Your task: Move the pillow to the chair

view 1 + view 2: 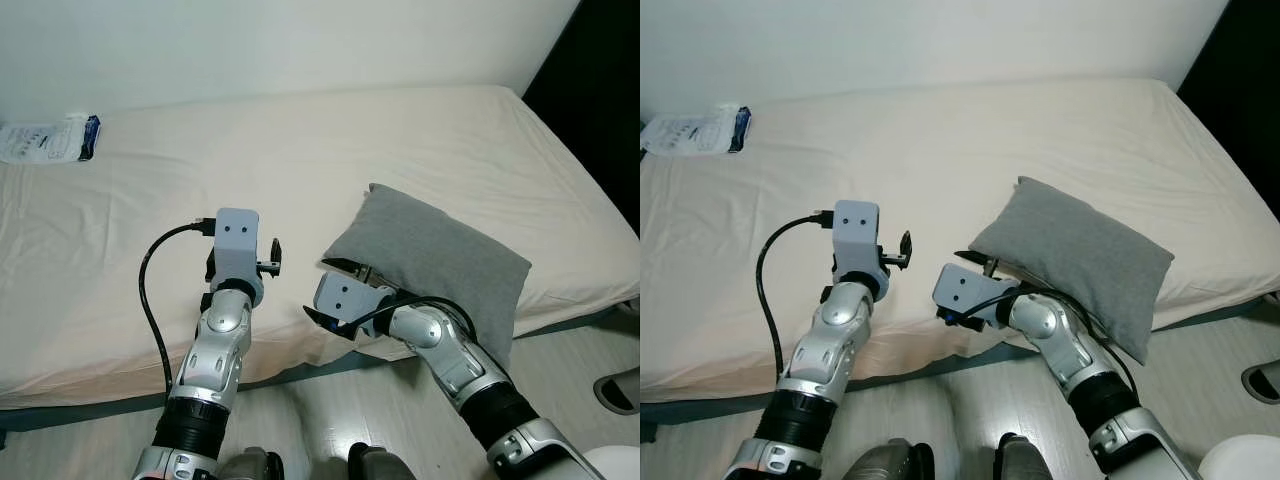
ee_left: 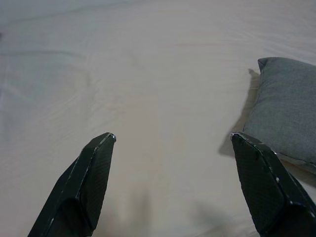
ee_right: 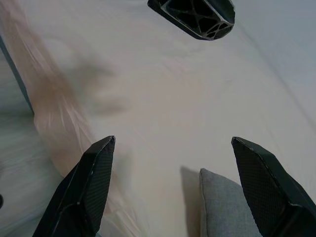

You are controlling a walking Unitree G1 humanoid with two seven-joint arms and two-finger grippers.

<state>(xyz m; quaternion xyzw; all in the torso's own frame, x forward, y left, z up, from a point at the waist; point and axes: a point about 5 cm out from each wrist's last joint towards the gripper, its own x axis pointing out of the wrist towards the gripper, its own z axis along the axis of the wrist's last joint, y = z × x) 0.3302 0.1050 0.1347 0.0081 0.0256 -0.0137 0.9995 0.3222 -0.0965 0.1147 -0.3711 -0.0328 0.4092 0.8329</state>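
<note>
A grey pillow (image 1: 430, 262) lies on the cream bed (image 1: 300, 150), near its front right edge, one corner hanging over the side. My right gripper (image 3: 173, 139) is open just off the pillow's near left corner (image 3: 222, 207), high over the sheet, with nothing between its fingers. My left gripper (image 2: 173, 136) is open too. It hovers over bare sheet a little left of the pillow (image 2: 286, 108). One left finger (image 3: 197, 17) appears in the right wrist view.
A white and blue packet (image 1: 45, 140) lies at the bed's far left by the wall. Grey floor (image 1: 560, 350) runs along the bed's front edge, with a slipper (image 1: 620, 387) at the right. A dark gap (image 1: 600, 90) borders the bed's right side.
</note>
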